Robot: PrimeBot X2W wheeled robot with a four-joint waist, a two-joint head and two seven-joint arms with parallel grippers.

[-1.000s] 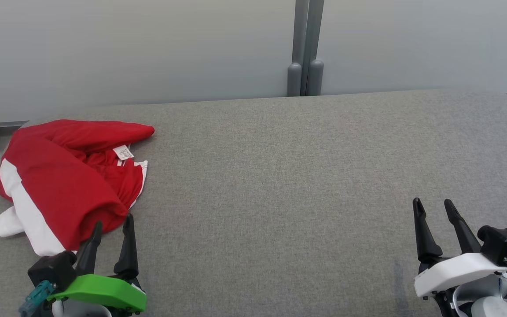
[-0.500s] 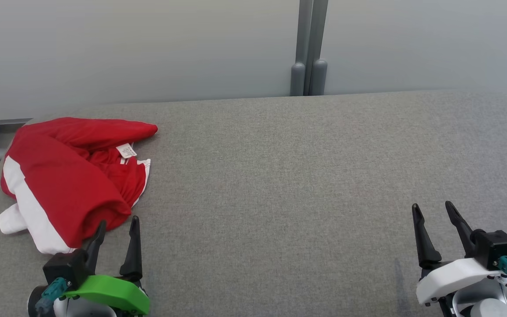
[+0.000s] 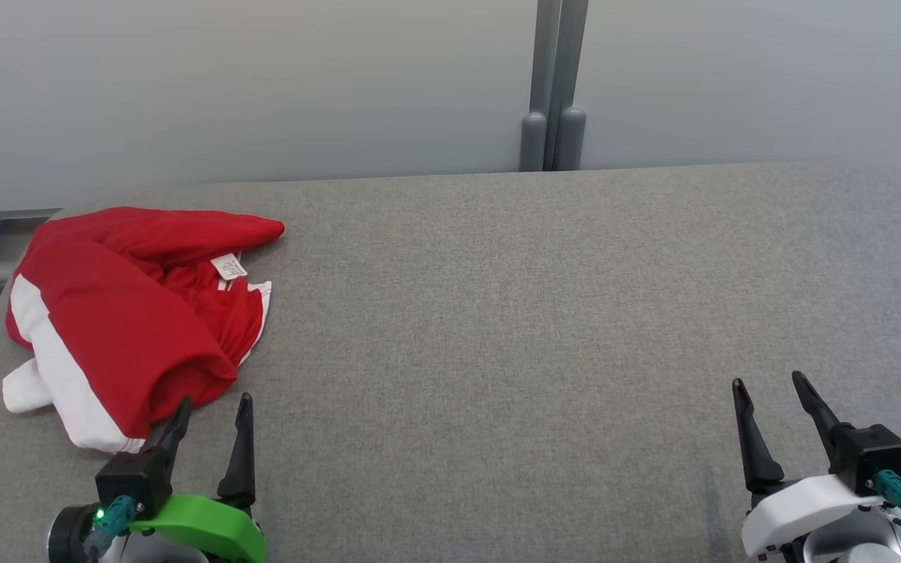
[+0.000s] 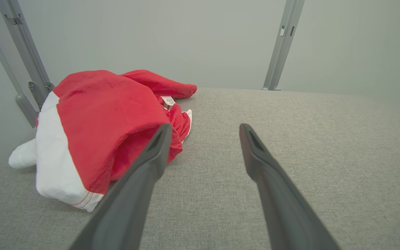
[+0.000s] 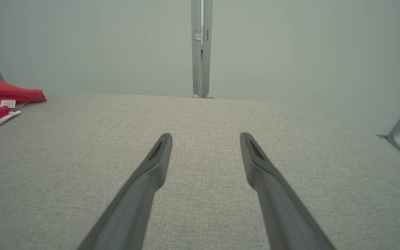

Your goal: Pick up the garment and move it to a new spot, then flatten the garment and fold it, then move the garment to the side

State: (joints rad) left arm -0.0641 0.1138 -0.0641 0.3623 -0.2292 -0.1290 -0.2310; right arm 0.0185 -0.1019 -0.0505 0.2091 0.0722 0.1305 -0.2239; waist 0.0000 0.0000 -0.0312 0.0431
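A red and white piece of clothing lies in a crumpled heap on the gray table, close to the table's left edge, with a small white tag showing on top. The left gripper hangs over the table's near left side, just beside the near edge of the heap, and its two dark fingers are spread apart with nothing between them. The right gripper is over the table's near right side, well apart from the piece of clothing, and its fingers are spread wide too, holding nothing.
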